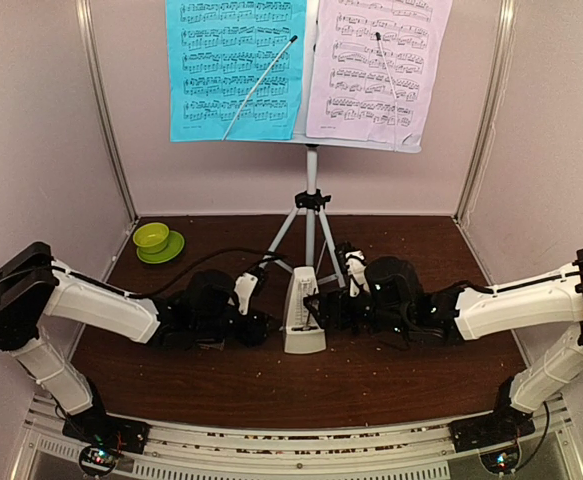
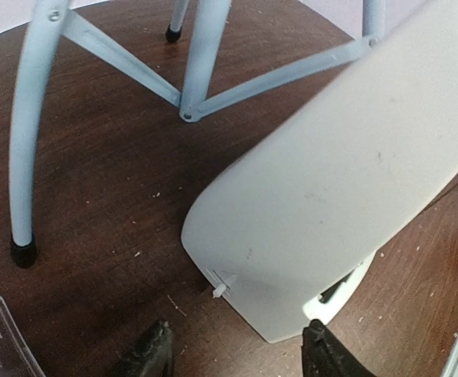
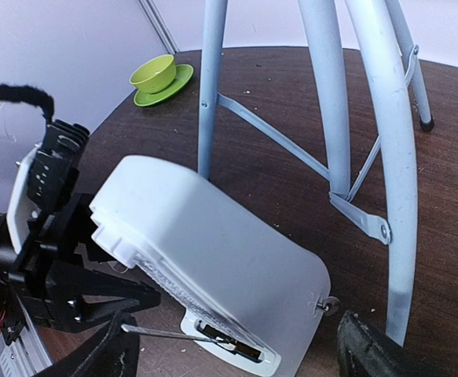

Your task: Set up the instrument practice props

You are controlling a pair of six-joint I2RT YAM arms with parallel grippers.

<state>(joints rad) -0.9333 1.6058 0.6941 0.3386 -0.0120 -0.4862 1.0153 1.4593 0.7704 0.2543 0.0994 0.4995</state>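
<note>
Metronome [image 1: 304, 310] standing upright between left end effector [image 2: 240, 353] and right end effector [image 3: 236, 345], both hanging open, gripping nothing.

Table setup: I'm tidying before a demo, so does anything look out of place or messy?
Two things. Pale crumbs are scattered over the dark brown wooden table. A lime-green bowl on its matching saucer sits in the far left corner, unrelated to the music gear. The cream pyramid metronome appears to stand upright.
</note>
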